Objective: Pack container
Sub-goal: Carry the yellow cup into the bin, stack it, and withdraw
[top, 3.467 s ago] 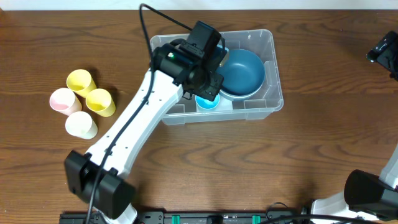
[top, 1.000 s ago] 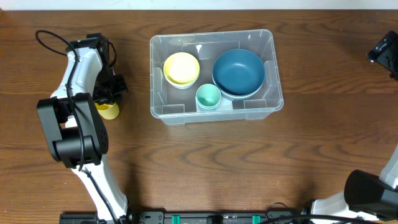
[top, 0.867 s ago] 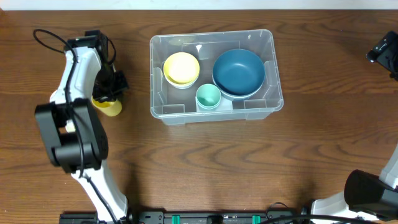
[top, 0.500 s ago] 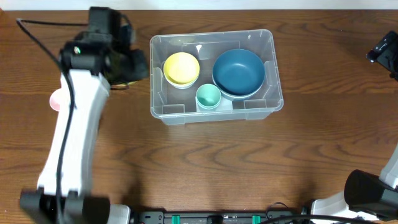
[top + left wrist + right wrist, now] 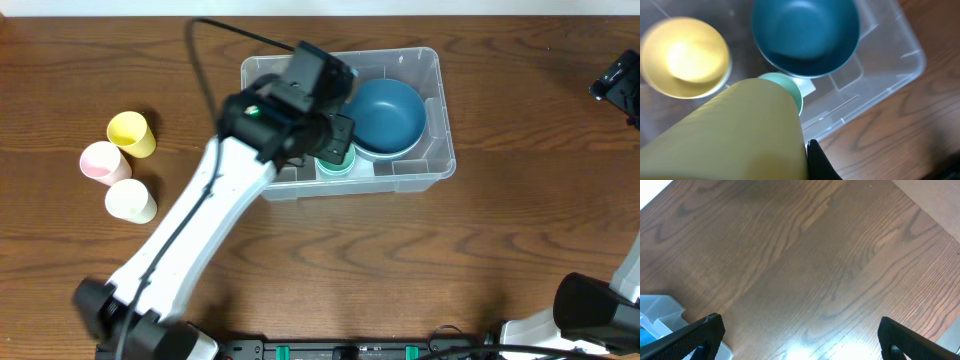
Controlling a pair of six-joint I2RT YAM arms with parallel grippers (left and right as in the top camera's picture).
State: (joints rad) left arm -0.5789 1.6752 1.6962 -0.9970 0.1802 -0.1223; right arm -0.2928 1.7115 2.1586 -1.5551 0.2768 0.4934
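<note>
**Left arm** (image 5: 200,215): long white links are joining black joint housings. A small green light (image 5: 253,111) is glowing on the upper housing, and a thin black cable (image 5: 250,33) is arching above it. A black base block (image 5: 100,305) is capping the lower end.

**Left tool** (image 5: 335,140): black, with 1 dark pointed finger (image 5: 816,161) showing in the wrist view.

**Right arm** (image 5: 590,310): a rounded black housing is meeting a white link at the picture's edge.

**Right tool** (image 5: 800,332): 2 matte black fingers (image 5: 702,330) with rough, grainy edges are showing.
</note>
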